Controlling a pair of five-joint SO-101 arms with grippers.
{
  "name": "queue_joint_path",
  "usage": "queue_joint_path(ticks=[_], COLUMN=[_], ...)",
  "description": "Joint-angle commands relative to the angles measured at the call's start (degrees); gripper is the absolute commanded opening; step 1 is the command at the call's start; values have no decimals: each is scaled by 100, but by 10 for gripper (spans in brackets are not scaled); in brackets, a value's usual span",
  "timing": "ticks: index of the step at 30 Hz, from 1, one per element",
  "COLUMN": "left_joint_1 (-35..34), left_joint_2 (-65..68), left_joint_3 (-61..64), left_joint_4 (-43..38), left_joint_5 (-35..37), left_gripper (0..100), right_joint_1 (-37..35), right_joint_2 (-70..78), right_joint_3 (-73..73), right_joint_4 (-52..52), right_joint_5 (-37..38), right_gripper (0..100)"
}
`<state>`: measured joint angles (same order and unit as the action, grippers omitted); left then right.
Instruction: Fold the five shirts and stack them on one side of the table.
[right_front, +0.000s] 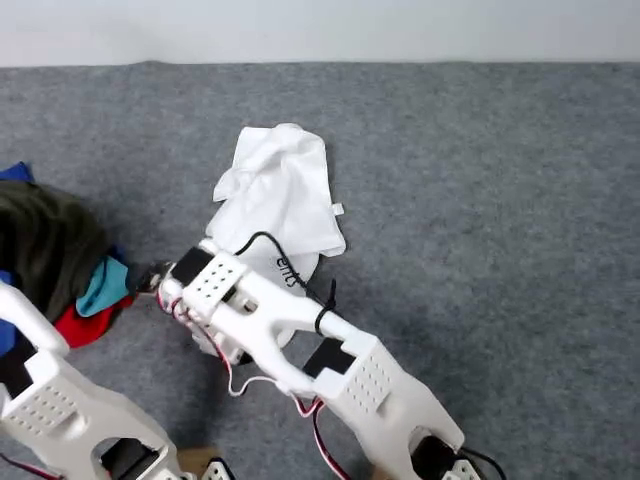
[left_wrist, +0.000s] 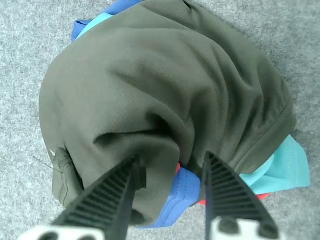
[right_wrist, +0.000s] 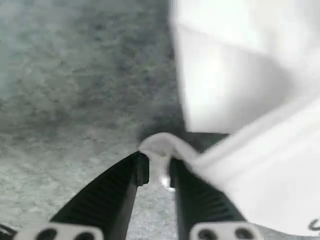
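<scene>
The white shirt (right_front: 285, 195), crumpled and of thin fabric, lies on the counter a little left of the middle. Its far part is bunched up. Its near part is covered by the right arm (right_front: 300, 330), which crosses over it from the near right, so the near edge is hard to make out from above. In the right wrist view the white shirt (right_wrist: 250, 100) is out of focus. A small fold of its edge stands up between the jaws of the right gripper (right_wrist: 157, 170), which are narrow and pinch this fold just above the counter.

To the left, well apart from the white shirt, there is a loose pile of shirts at the left edge of the counter, partly cut off by the picture edge. On top is a dark olive-green shirt (right_front: 45, 245) of fine mesh fabric. A teal shirt (right_front: 103, 285), a red shirt (right_front: 85, 322) and a blue shirt (right_front: 15, 172) show under it as small parts, so their shape cannot be told.

The left gripper (left_wrist: 170, 167) is at the near side of the olive-green shirt (left_wrist: 165, 85), with jaws moderately wide and nothing held between them. Whether the tips press the fabric, I cannot tell.

The counter (right_front: 500, 200) has a grey, carpet-like surface.
</scene>
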<state>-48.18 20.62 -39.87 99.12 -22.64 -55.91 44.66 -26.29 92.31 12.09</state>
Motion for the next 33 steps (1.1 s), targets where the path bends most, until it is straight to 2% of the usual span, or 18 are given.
queue_joint_path(ticks=[1, 4, 9, 15, 20, 27, 33], left_joint_1=[88, 167, 422, 1073, 1943, 3218, 3780], left_joint_2=[-44, -79, -97, -475, -712, -809, -782], left_joint_3=[-40, -40, -66, -4, 497, 2000, 2668], left_joint_4=[-35, -35, 0, 123, 132, 123, 105], left_joint_5=[-79, -79, -79, -62, -79, -492, -615], left_gripper=[188, 187, 187, 187, 187, 187, 188], right_joint_1=[127, 347, 804, 1763, 2747, 4251, 5543], right_joint_2=[119, 66, -198, -1218, -1877, -2114, -2114], right_joint_3=[-44, -202, -1240, -1538, -1538, -1538, -1538], right_joint_4=[-171, 4, 1024, 1059, 1068, 1059, 1059], right_joint_5=[62, 62, 369, 607, 598, 589, 598], right_gripper=[13, 9, 9, 9, 9, 9, 9])
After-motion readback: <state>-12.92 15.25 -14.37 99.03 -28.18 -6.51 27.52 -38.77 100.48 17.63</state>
